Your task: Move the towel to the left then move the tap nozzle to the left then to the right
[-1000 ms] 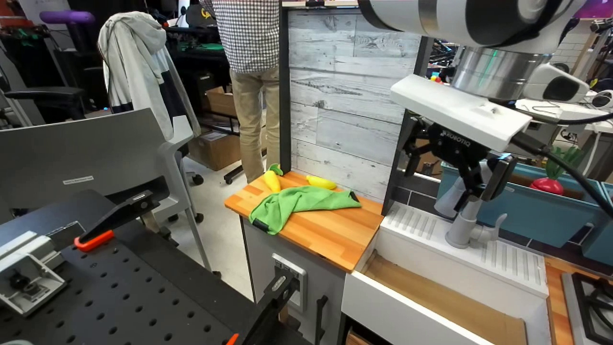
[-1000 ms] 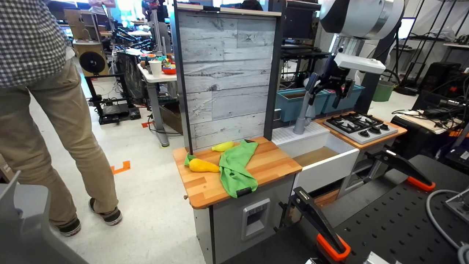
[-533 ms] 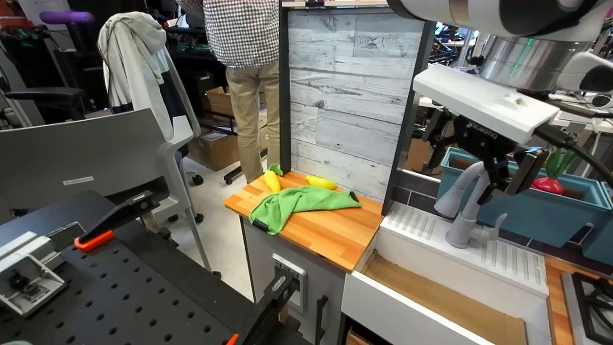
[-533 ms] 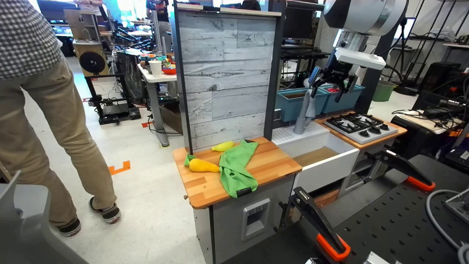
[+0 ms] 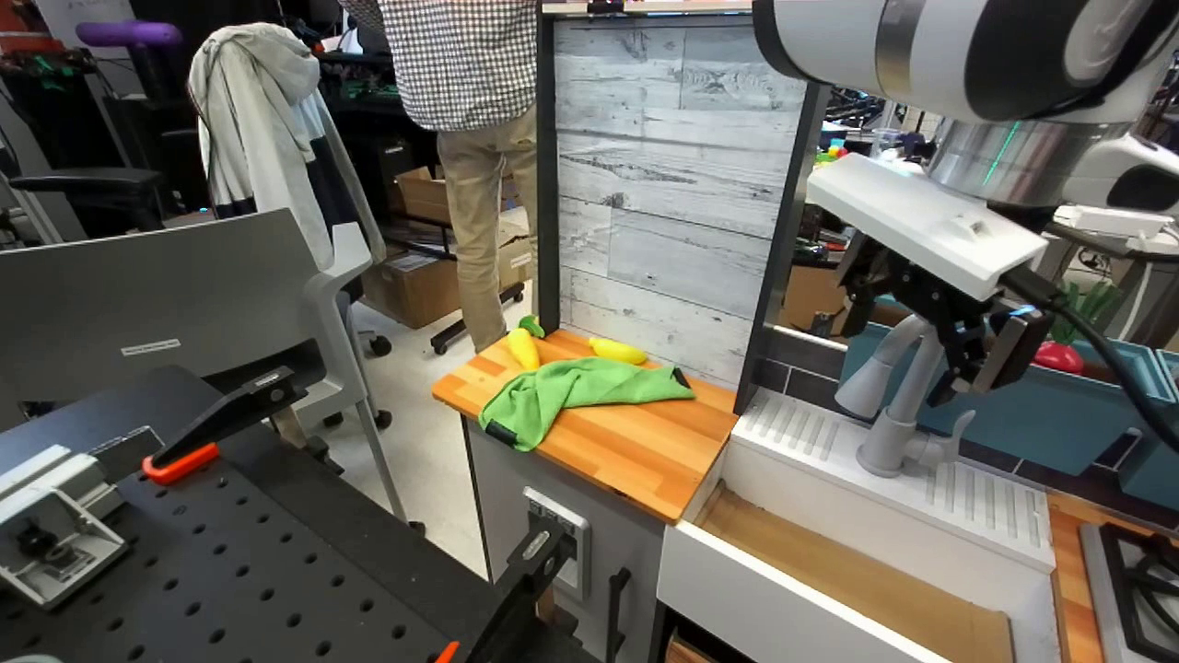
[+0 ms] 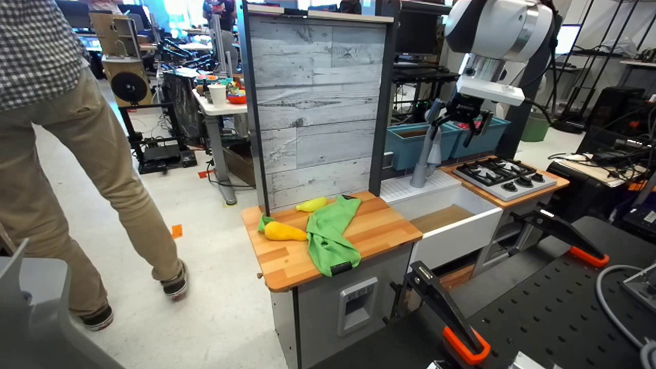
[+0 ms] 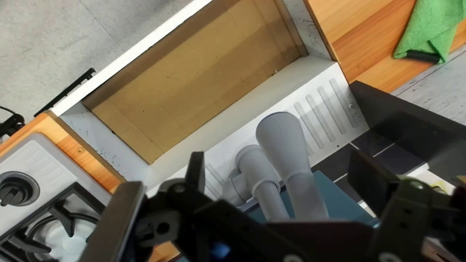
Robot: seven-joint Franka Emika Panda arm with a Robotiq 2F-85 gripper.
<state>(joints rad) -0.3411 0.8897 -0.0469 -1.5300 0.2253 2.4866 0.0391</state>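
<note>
Counter [image 5: 636, 451] of striped wood lies mid-frame in an exterior view, a rumpled green towel [image 5: 589, 382] on it. At right, the black gripper [image 5: 919, 357] hangs unclenched, fingers [image 5: 1011, 348] spread wide. Between them in the wrist view shows a smooth grey tap [image 7: 256, 171], nozzle [image 7: 285, 145] flared; contact, I cannot tell.

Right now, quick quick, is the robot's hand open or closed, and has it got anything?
Hand: open, holding nothing, not even the grey tap nozzle.
</note>
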